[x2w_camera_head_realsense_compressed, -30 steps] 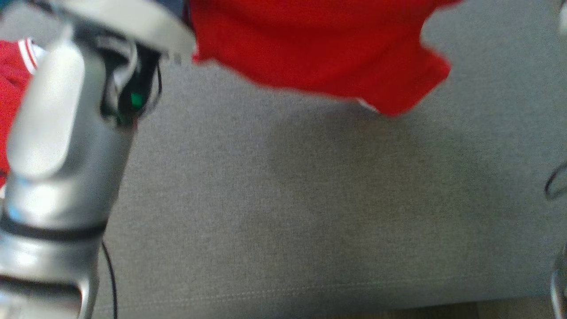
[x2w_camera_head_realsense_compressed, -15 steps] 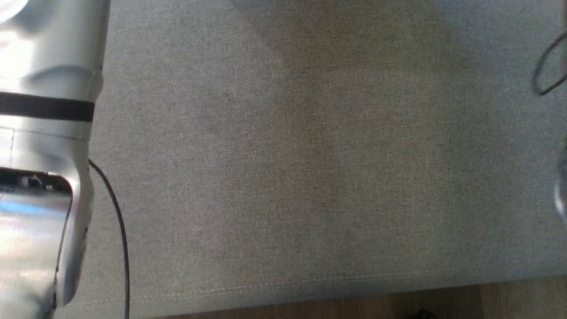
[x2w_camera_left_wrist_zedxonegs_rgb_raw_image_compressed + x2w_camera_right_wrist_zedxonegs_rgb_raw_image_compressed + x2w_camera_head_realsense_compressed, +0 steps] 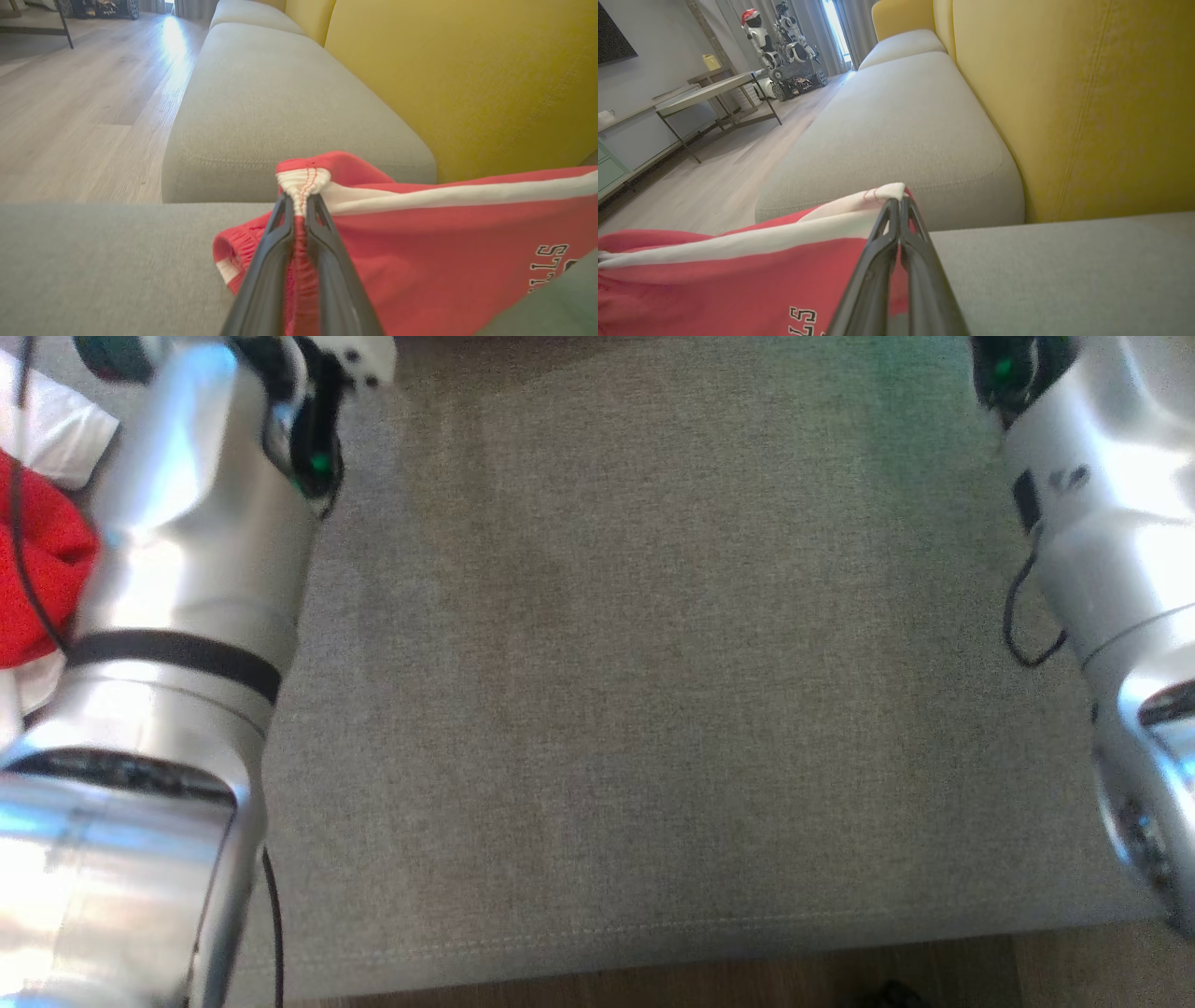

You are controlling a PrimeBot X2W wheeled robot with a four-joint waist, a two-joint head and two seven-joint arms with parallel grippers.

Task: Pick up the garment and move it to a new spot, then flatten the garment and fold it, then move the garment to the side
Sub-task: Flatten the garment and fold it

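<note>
Grey sofa cushions (image 3: 653,709) lie beneath us, with a yellow backrest (image 3: 467,84) beyond our fingertips and wooden floor (image 3: 70,116) alongside. Our left gripper (image 3: 299,199) and right gripper (image 3: 896,204) each pinch a white-trimmed edge of the red garment (image 3: 420,252), which spans between them.

A: What is the garment (image 3: 420,261) made of?
B: Soft red cloth, matt, with a smooth white stripe (image 3: 444,198).
A: And the sofa seat (image 3: 653,663)?
B: Grey woven fabric, matt, slightly rough. The backrest (image 3: 467,84) is yellow cloth, the floor (image 3: 70,116) smooth pale wood, and the left arm (image 3: 187,569) glossy silver.
</note>
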